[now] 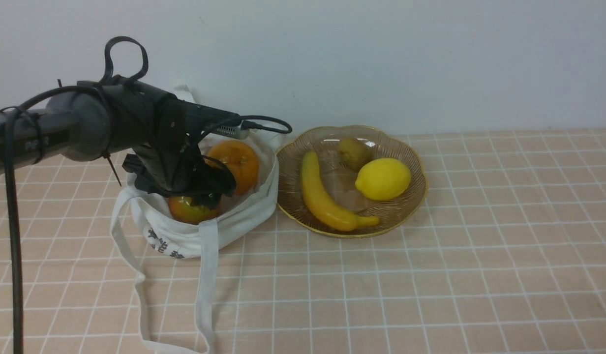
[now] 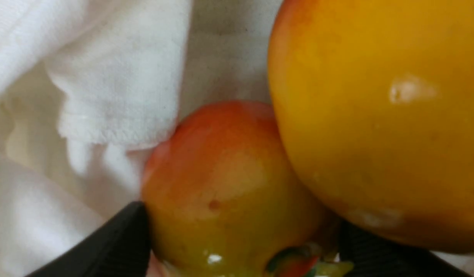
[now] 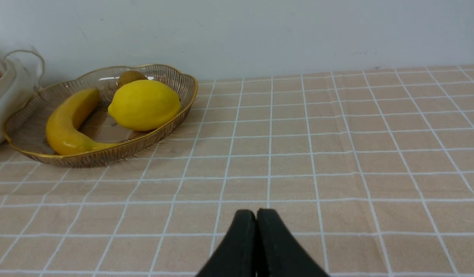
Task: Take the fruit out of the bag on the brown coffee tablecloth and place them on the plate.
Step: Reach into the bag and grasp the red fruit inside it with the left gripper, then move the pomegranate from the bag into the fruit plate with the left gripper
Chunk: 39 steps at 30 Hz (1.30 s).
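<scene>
Left of the front view, inside the bag (image 1: 244, 216): two fruits lie touching, a red-orange-yellow fruit (image 2: 221, 184) with a green calyx toward the lower edge, and a plain orange fruit (image 2: 375, 115) behind and above it.
Left fingers (image 2: 114, 242): spread to either side of the red-orange fruit, one by its bare flank and one wedged in the gap against the orange fruit. Whether they press or only bracket it, I cannot tell.
Right fingers (image 3: 241, 246): clenched together on nothing, low over the brown coffee tablecloth (image 1: 431, 295) at the right of the frame.
Plate (image 1: 416, 172): just right of the bag, holding a banana (image 1: 322, 196), a lemon (image 1: 382, 179) and a small brownish fruit (image 1: 354, 151).
Step in hand: securing the red-orange fruit, by my reading.
Doing it well: close on the widest part, since the glossy skin may slip. Keep the white cloth fold out of the grip, lift straight up clear of the bag rim, and aim for the bare patch of plate.
Writing: dark printed characters (image 1: 163, 246) on the bag's side, creased and too small to read.
</scene>
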Each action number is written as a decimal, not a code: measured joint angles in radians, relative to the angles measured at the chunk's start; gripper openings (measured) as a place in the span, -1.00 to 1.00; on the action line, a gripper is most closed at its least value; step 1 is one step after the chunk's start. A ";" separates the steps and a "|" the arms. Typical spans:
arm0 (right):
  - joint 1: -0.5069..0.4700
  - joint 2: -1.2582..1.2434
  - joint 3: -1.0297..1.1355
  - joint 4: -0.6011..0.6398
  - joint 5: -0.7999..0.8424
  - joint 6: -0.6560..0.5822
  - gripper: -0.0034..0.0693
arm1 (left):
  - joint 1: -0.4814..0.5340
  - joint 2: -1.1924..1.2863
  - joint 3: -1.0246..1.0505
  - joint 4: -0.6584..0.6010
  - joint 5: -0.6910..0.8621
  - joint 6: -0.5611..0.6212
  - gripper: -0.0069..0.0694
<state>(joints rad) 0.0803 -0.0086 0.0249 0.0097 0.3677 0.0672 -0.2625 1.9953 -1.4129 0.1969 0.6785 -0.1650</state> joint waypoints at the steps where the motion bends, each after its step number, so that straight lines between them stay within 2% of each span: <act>1: 0.000 0.000 0.000 0.000 0.000 0.000 -0.94 | 0.000 0.000 -0.005 0.000 0.011 0.000 0.68; 6: 0.000 0.000 0.000 0.000 0.000 0.000 -0.94 | 0.000 -0.025 -0.020 0.000 0.102 0.000 0.68; 16: 0.000 0.000 0.000 0.000 0.000 0.000 -0.94 | 0.000 -0.245 -0.139 0.000 0.324 0.018 0.68; 18: 0.000 0.000 0.000 0.000 0.000 0.000 -0.94 | -0.001 -0.269 -0.157 -0.013 0.350 0.018 0.68; 22: 0.000 0.000 0.000 0.000 0.000 0.000 -0.94 | -0.029 -0.322 -0.227 -0.133 0.393 0.020 0.68; 24: 0.000 0.000 0.000 0.000 0.000 0.000 -0.94 | -0.083 -0.320 -0.244 -0.244 0.362 0.035 0.68; 25: 0.000 0.000 0.000 0.000 0.000 0.000 -0.94 | -0.083 -0.320 -0.244 -0.251 0.358 0.037 0.68; 26: 0.000 0.000 0.000 0.000 0.000 0.000 -0.94 | -0.124 -0.297 -0.244 -0.300 0.311 0.052 0.68; 28: 0.000 0.000 0.000 0.000 0.000 0.000 -0.94 | -0.153 -0.274 -0.244 -0.324 0.278 0.057 0.68; 33: 0.000 0.000 0.000 0.000 0.000 0.000 -0.94 | -0.238 -0.142 -0.244 -0.361 0.072 0.044 0.68; 39: 0.000 0.000 0.000 0.000 0.000 0.000 -0.94 | -0.257 -0.010 -0.244 -0.388 -0.081 0.027 0.68</act>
<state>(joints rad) 0.0803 -0.0086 0.0249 0.0097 0.3677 0.0672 -0.5198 1.9849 -1.6573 -0.1908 0.5973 -0.1384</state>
